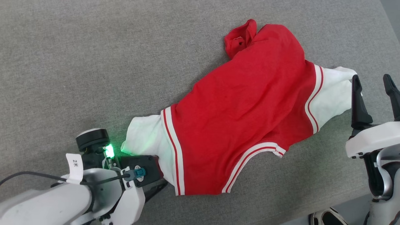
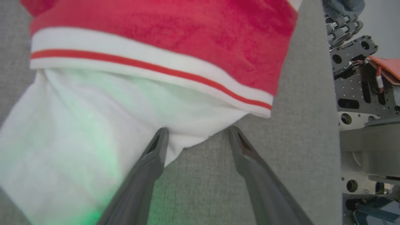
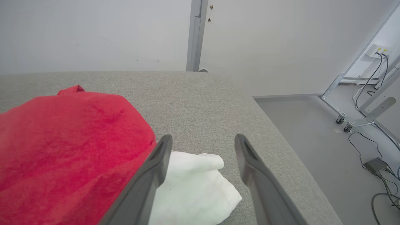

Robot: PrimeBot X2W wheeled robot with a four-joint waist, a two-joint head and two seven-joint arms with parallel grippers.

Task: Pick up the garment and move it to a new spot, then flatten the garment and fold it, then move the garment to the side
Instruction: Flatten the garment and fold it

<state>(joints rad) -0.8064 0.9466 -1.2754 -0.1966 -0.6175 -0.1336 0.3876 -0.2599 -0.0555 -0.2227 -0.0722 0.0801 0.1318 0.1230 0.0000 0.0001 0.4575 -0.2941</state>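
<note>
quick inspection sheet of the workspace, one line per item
surface: grey fabric top, flat
job's things: garment lying rumpled, not yet flattened, both white sleeves spread out
clutter: nothing seen
hands: left hand open at one white sleeve's edge; right hand open beside the other sleeve
cables: black cable along the left arm; cables and adapter on the floor
surroundings: white wall, wheeled metal frame

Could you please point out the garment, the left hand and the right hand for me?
garment (image 1: 243,125), head view, on its red body panel.
left hand (image 2: 197,132), left wrist view, midway between its fingertips.
right hand (image 3: 203,139), right wrist view, midway between its fingertips.
</note>
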